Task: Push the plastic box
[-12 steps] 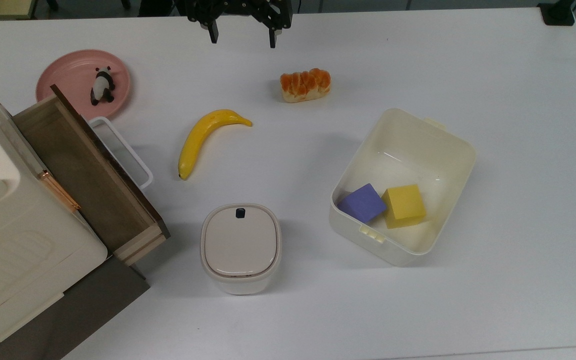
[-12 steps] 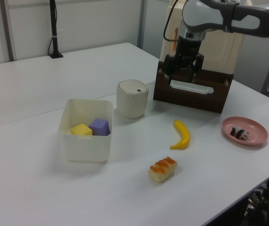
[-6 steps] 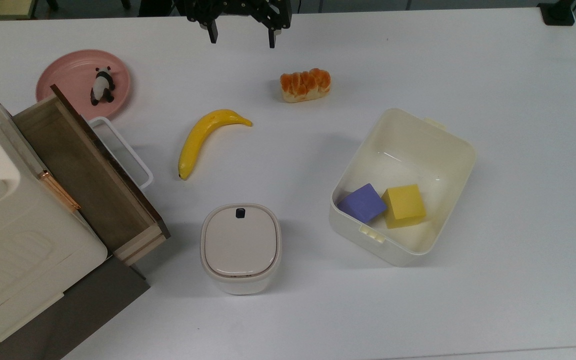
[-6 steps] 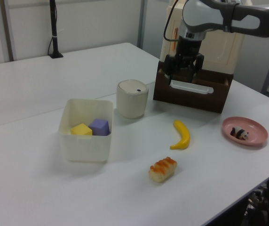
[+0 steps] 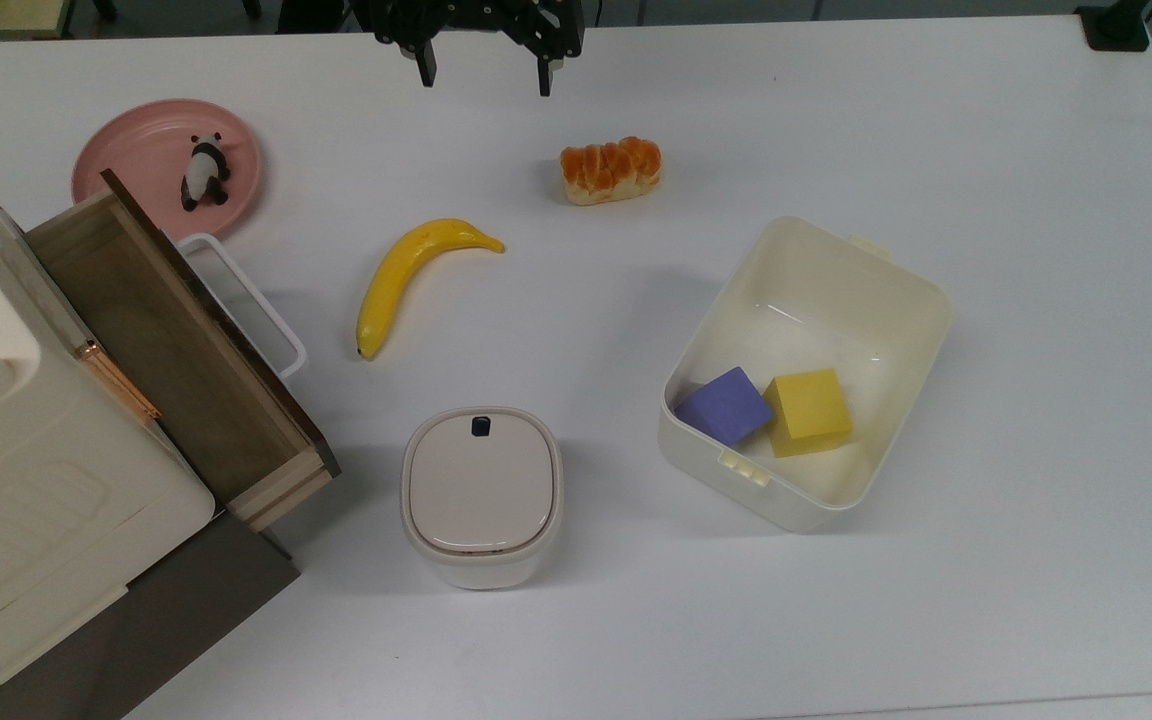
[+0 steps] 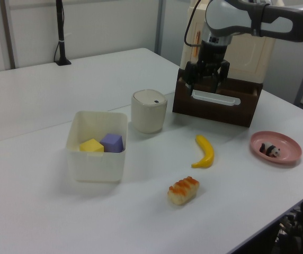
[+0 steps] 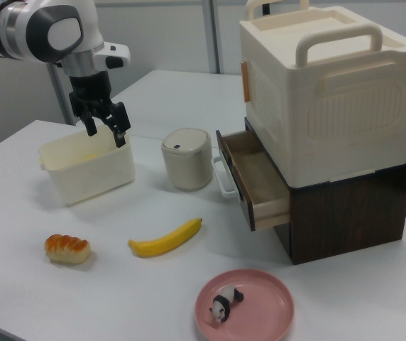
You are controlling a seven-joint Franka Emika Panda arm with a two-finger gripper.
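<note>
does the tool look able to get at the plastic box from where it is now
Probably yes. The tool hangs open above the table's far edge in the top view, apart from the plastic box. Only the bread lies near the straight path, low enough to pass over.

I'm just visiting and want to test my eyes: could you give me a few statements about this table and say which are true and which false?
1. The plastic box holds a purple block and a yellow block. True.
2. The gripper is touching the box. False: it hangs open above the table's far edge in the top view, apart from the box.
3. The panda lies on the pink plate. True.
4. The drawer is shut. False: it is pulled out.
5. The banana is inside the box. False: it lies on the table.
</note>
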